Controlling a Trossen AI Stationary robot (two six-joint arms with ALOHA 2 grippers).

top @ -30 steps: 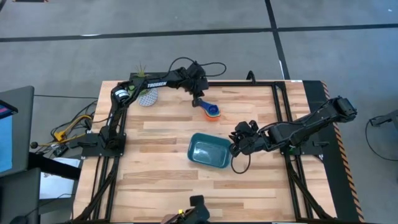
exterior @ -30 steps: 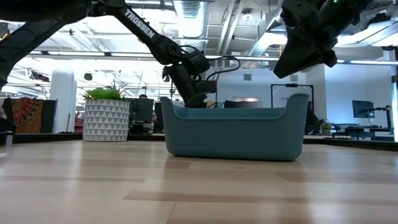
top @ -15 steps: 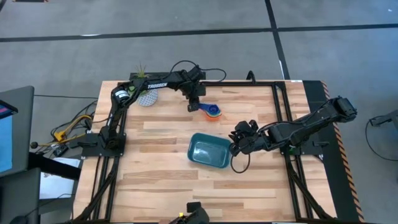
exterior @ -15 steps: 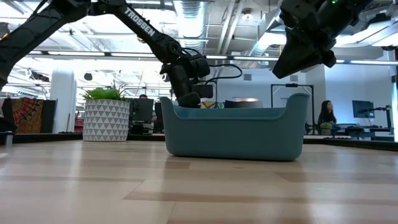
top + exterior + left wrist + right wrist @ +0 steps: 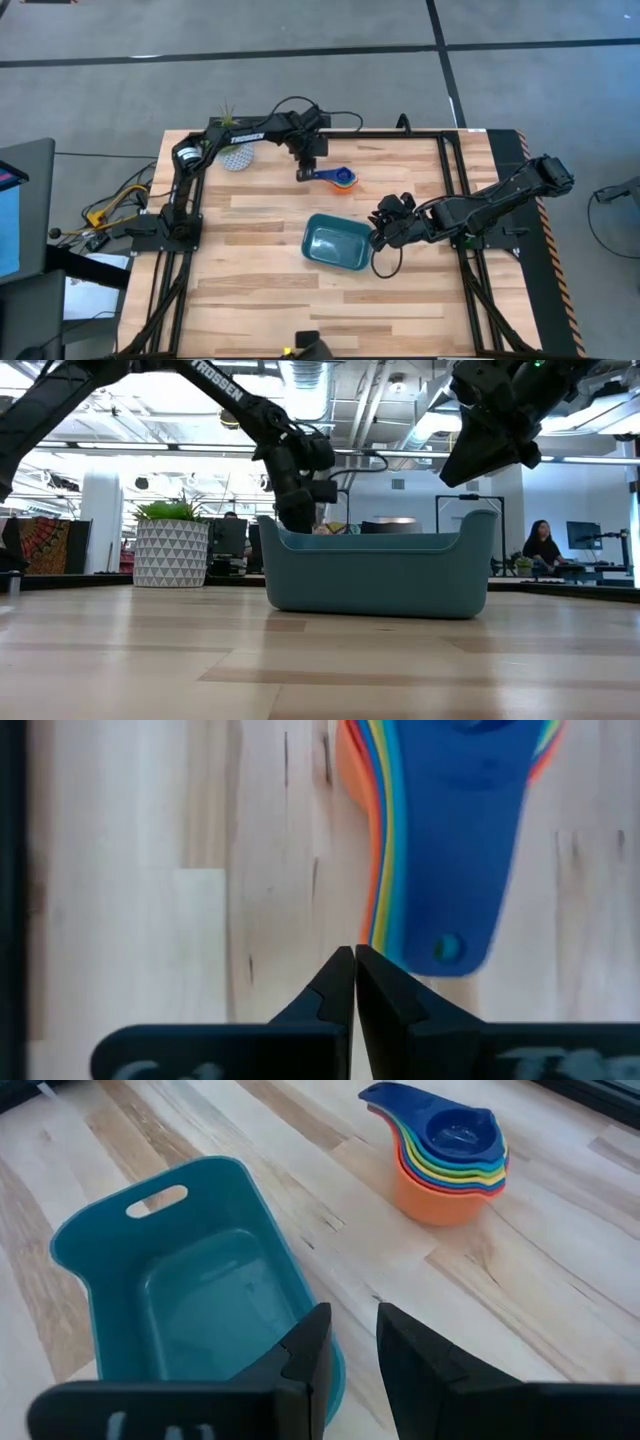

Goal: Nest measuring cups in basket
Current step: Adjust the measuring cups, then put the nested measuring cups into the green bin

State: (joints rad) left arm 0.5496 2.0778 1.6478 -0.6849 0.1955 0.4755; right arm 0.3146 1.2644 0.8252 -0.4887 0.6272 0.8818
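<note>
**Wooden table and what rests on it**

The light plank table (image 5: 260, 270) carries three things — a teal basket (image 5: 337, 244) near its middle, a nested stack of measuring cups (image 5: 343, 180) well apart toward the far edge, and a white patterned plant pot (image 5: 236, 156) at the far-left corner.

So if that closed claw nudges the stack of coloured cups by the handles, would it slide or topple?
Probably slide or swivel: the measuring cups sit nested, low and wide on smooth wood. They look like thin plastic, so likely light. The handles fan out on one side, so a push from the left gripper may spin the stack rather than tip it.
</note>
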